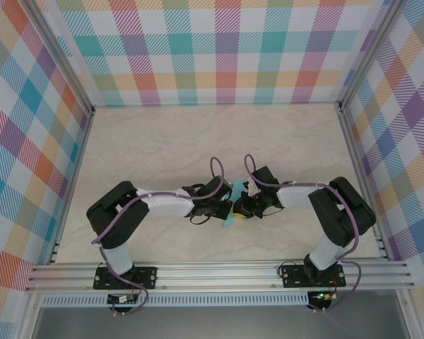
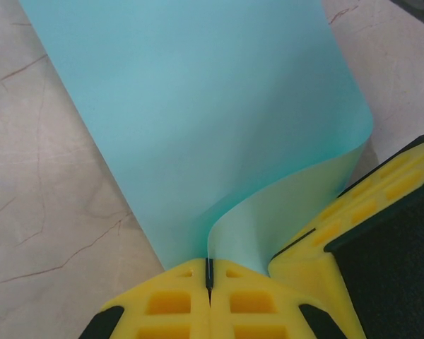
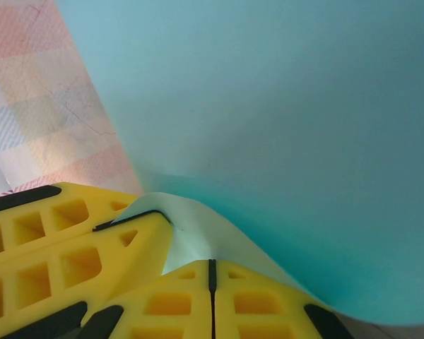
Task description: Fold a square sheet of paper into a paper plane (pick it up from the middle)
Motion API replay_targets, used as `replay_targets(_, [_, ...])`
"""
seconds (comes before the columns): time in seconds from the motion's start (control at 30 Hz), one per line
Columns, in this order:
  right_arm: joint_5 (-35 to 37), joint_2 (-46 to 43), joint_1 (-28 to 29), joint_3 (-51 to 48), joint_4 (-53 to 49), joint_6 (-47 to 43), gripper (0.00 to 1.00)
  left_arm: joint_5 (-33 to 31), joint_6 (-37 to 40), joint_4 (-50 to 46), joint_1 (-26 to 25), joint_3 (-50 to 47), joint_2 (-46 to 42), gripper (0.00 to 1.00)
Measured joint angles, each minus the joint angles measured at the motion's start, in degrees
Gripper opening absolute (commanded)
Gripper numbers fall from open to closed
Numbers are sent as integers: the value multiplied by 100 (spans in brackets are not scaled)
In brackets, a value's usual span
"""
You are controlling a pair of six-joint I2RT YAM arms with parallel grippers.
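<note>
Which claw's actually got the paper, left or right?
Both. The left claw is shut on the paper; the right claw is shut on it too, close beside the left one.

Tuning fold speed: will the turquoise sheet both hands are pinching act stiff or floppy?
Likely floppy: the turquoise sheet curls in a soft bend just above the left hand pinching its edge. Probably very light and easily creased; it bows over the right hand. A sharp tug might slip or tear it.
</note>
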Motion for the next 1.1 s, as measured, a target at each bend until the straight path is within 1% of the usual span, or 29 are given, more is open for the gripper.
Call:
replay_targets(0.23, [35, -304, -125, 74, -131, -59, 7, -2, 0, 0, 0, 0, 0, 0])
replay_targets(0.43, [105, -251, -337, 120, -144, -179, 6, -2, 2, 2, 0, 0, 0, 0])
replay_targets(0.6, [122, 85, -356, 120, -101, -223, 6, -2, 2, 35, 0, -24, 0, 0])
replay_targets(0.83, [35, 66, -490, 118, -85, -313, 6, -2, 2, 81, 0, -37, 0, 0])
replay_targets(1.1, [33, -44, -872, 114, -140, -461, 6, -2, 4, 92, 0, -37, 0, 0])
